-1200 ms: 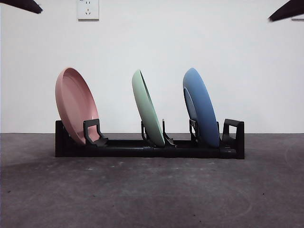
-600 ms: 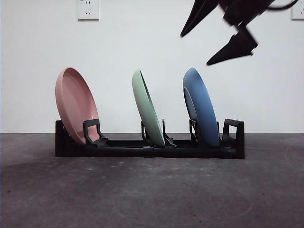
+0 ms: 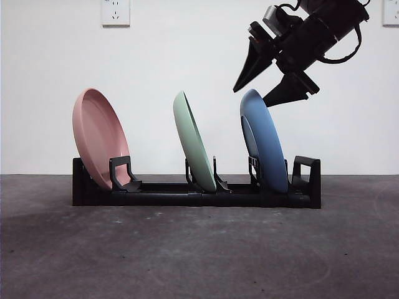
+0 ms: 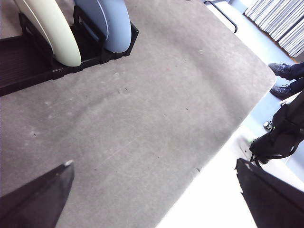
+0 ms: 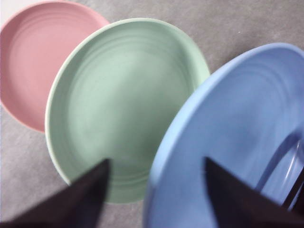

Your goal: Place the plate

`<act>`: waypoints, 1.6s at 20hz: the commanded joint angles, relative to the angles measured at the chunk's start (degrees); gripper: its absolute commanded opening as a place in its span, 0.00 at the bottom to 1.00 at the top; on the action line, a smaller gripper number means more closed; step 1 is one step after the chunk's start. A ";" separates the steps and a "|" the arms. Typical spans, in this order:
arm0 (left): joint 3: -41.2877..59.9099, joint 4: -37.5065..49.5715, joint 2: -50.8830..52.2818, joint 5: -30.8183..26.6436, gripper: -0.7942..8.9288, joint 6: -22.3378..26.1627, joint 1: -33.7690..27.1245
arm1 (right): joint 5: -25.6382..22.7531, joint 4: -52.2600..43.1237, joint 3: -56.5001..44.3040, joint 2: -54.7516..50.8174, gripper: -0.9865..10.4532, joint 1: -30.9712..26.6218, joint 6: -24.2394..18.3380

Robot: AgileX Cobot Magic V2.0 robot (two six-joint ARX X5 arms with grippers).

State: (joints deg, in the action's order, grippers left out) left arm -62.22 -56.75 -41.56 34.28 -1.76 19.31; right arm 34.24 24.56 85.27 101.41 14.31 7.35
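Note:
Three plates stand leaning in a black rack [image 3: 187, 196]: a pink plate [image 3: 98, 137], a green plate [image 3: 193, 142] and a blue plate [image 3: 264, 140]. My right gripper [image 3: 257, 93] hangs open just above the blue plate's top rim, one jaw on each side of it. Its wrist view shows the blue plate [image 5: 237, 137] rim between the jaws, with the green plate [image 5: 123, 109] and pink plate [image 5: 38, 61] behind. My left gripper [image 4: 152, 190] is open over bare table, away from the rack, holding nothing.
The grey table [image 3: 199, 249] stretches in front of the rack. A wall socket [image 3: 115, 11] sits on the white wall behind. In the left wrist view the table's edge [image 4: 228, 137] runs close by, with a black bag [image 4: 280, 133] on the floor beyond.
The right arm has come down from the top right corner toward the blue plate, and its open jaws now straddle the rim. The plates have not moved.

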 commanded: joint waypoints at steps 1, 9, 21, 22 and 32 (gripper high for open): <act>-1.22 0.07 -0.28 0.02 0.66 -0.44 0.22 | -0.46 -0.83 1.49 1.16 0.21 0.17 0.59; -1.22 -0.33 -0.28 0.02 0.66 -0.42 0.22 | -0.28 -1.86 1.49 1.14 0.10 0.17 4.11; -1.22 -0.33 -0.28 0.02 0.66 -0.20 0.26 | 2.95 -2.27 1.86 -5.81 0.10 0.13 9.05; -1.22 -0.33 -0.28 0.00 0.66 -0.20 0.26 | 3.52 -2.25 1.86 -7.17 0.10 0.15 9.27; -1.20 -0.28 -0.37 0.00 0.66 1.18 0.26 | 4.52 12.44 1.81 -24.17 0.10 3.91 -0.42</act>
State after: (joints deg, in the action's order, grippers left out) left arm -62.22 -57.41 -41.56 34.28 -1.61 19.31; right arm 38.39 36.95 85.65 76.71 17.78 10.59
